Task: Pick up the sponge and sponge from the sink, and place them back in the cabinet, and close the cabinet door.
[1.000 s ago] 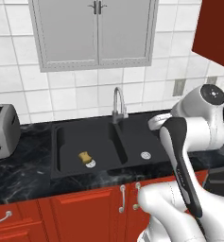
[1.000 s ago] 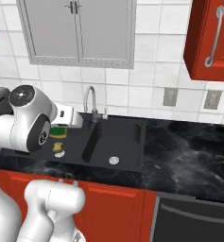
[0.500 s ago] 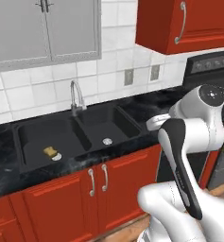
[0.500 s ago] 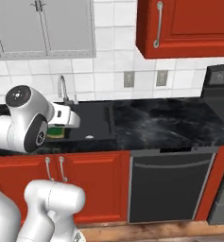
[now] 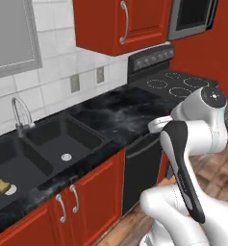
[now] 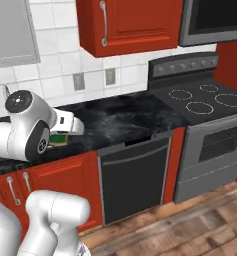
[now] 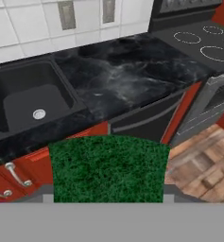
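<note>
Item: sponge return, part done.

- Green sponge (image 7: 108,168): clamped between the fingers (image 6: 57,137), its rough green face close before the hand camera; from the right base camera it shows as a dark green slab under the white hand. Lifted clear of the sink (judged: first pick done).
- Tan sponge (image 5: 0,185): lies on the floor of the left basin of the sink (image 5: 82,129), touching its white round part. Not yet picked.
- Sink: black, two basins, silver faucet (image 5: 19,113) behind; right basin bare but for the drain.
- Table (image 7: 127,75): black marbled stone, between sink and stove (image 6: 205,100).
- Red wall cabinet (image 6: 132,25): above the table, door shut (whether this is the target cabinet, cannot tell).
- Remaining, by judgement: shelve the held sponge, fetch the tan one, shelve it, close the door.
</note>
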